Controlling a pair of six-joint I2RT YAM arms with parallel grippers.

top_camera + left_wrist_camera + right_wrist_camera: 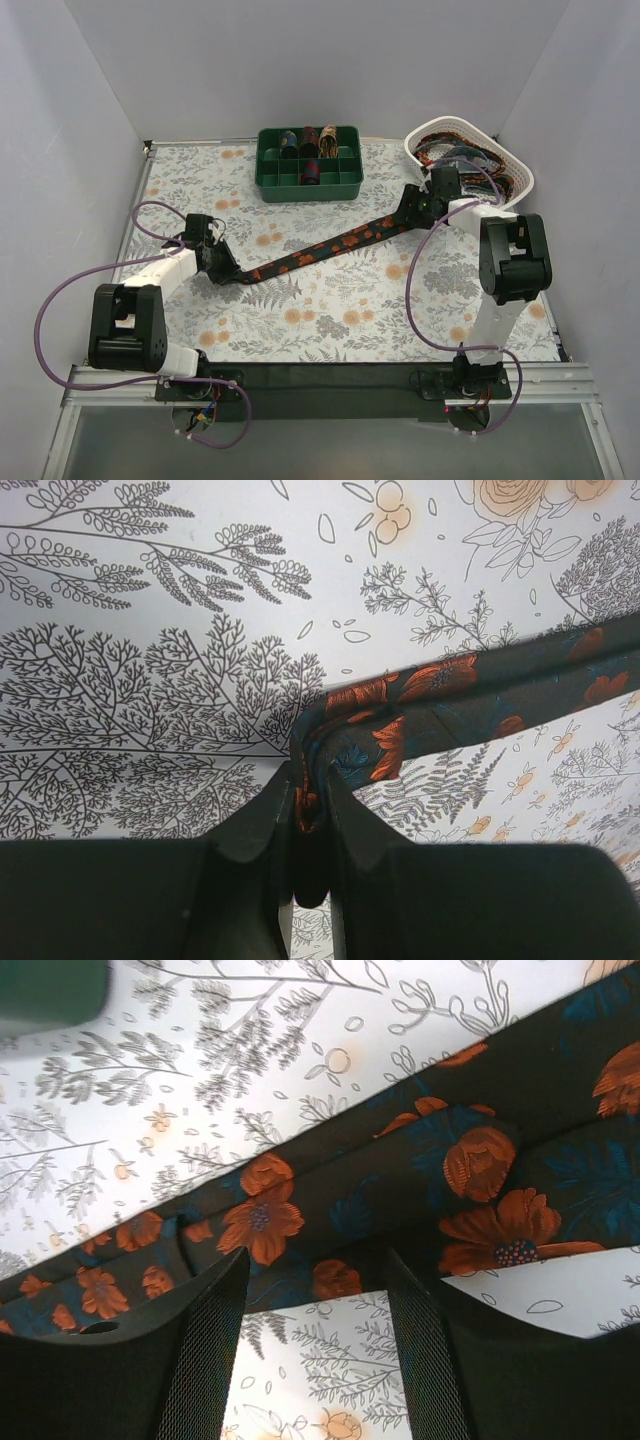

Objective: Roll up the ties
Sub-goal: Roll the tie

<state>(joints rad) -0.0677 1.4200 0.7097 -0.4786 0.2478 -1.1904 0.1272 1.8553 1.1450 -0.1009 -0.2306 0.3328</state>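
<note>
A dark tie with orange-red flowers (320, 250) lies stretched slantwise across the floral table cover, between my two grippers. My left gripper (222, 270) is shut on its narrow end; in the left wrist view the fabric (450, 695) is bunched between the closed fingers (312, 780). My right gripper (412, 212) is over the tie's wide end. In the right wrist view its jaws (315, 1260) stand apart, the tie (400, 1180) lies across just at the fingertips, and the table cover shows between the fingers.
A green compartment tray (262, 182) at the back centre holds rolled ties (306, 142). A white basket (521, 178) at the back right holds several loose ties (462, 155), close behind the right gripper. Purple cables (150, 215) loop beside both arms.
</note>
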